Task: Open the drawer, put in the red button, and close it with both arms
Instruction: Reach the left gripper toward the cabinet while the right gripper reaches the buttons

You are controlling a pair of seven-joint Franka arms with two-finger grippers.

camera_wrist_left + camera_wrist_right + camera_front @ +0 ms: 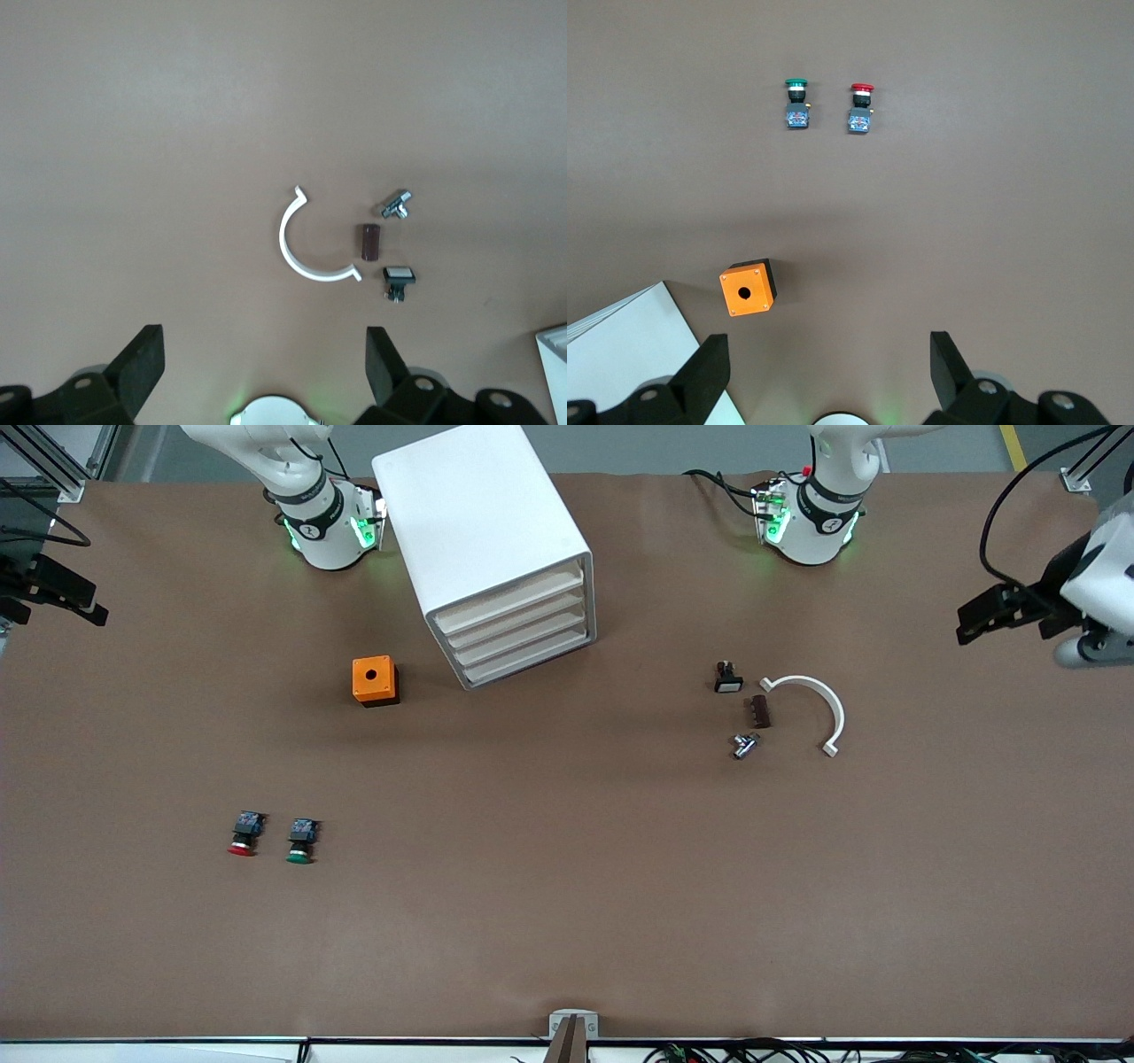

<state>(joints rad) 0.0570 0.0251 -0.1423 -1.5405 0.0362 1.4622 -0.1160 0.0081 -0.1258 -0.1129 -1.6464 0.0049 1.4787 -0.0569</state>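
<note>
The red button (pixel 243 836), red-capped with a dark body, lies on its side toward the desk's (pixel 567 886) right-arm end; both waiting pincers, left pincer (pixel 264 365) and right pincer (pixel 829 365), gape released.

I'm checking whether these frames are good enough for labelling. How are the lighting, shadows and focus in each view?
Front view: even overhead light, soft short shadows beside the white drawer cabinet and orange box; green base lights glow. Left wrist view: sharp on the white curved clip, faint shadows. Right wrist view: red button and green button crisp, no glare.
</note>
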